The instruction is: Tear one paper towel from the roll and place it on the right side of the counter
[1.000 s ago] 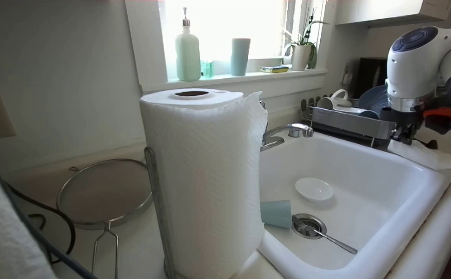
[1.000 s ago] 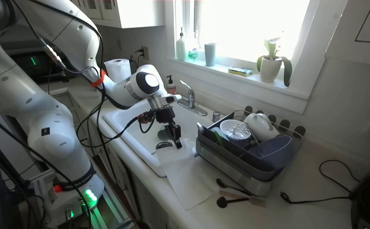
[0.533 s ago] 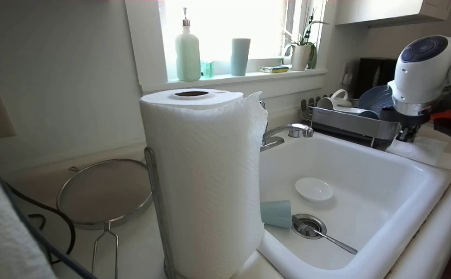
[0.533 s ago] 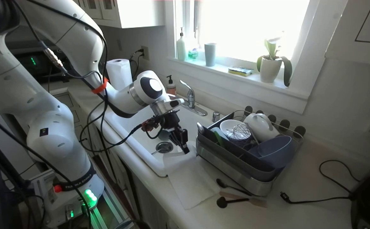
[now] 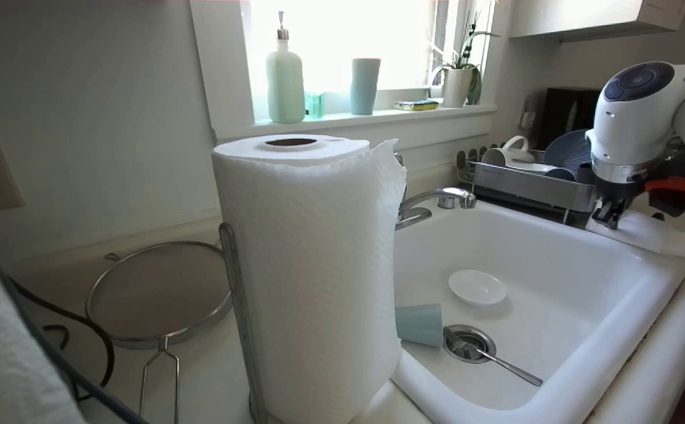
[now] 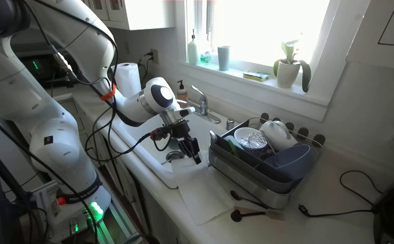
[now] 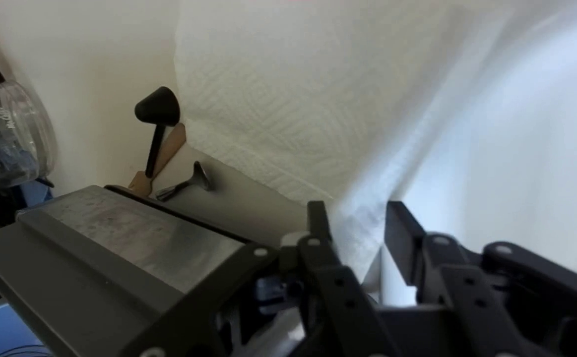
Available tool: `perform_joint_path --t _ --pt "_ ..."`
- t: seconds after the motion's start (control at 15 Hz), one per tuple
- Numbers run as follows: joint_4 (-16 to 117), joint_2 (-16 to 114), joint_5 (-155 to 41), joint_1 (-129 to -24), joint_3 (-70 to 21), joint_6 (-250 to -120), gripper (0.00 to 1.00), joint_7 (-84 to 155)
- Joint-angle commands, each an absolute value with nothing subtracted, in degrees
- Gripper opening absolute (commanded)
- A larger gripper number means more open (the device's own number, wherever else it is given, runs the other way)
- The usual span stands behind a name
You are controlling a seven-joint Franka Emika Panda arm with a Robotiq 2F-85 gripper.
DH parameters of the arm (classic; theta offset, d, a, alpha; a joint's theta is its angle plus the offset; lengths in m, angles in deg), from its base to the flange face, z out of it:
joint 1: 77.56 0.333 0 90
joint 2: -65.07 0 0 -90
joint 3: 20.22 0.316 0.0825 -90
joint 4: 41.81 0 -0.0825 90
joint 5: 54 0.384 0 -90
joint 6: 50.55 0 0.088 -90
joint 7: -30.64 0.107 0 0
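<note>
- The tool (image 7: 356,213) sits slightly lower, and nearer the dish rack (image 6: 247,179), than a second ago; its jaws stand apart with the paper towel (image 6: 203,196) showing in the gap, so it seems to hold nothing. Whether they touch, I cannot tell.
- The paper towel's end by the tool has shifted and refolded a little; its far end has barely moved.
- My reading: tearing and carrying are done, leaving perhaps a last nudge, then withdrawal. The roll (image 5: 310,265) stands upright, well apart.
- The paper towel lies on the counter (image 6: 285,234) beside the dish rack, one end overlapping the rim of the sink (image 5: 619,335).
- It looks limp, white, embossed, a soft fold running toward the jaws.
</note>
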State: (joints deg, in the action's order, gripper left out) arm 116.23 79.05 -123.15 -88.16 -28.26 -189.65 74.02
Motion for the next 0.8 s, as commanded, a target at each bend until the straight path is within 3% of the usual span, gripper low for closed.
perform_joint_path --t 0.0,0.33,0.73 --pt "116.2 79.4 -113.4 -85.1 -27.0 -189.3 0.68 74.4" --pt "116.2 80.7 -93.0 -80.3 -25.2 -185.7 0.99 73.0" --pt "111.2 83.3 -66.6 -78.8 -21.7 -176.2 1.00 70.4"
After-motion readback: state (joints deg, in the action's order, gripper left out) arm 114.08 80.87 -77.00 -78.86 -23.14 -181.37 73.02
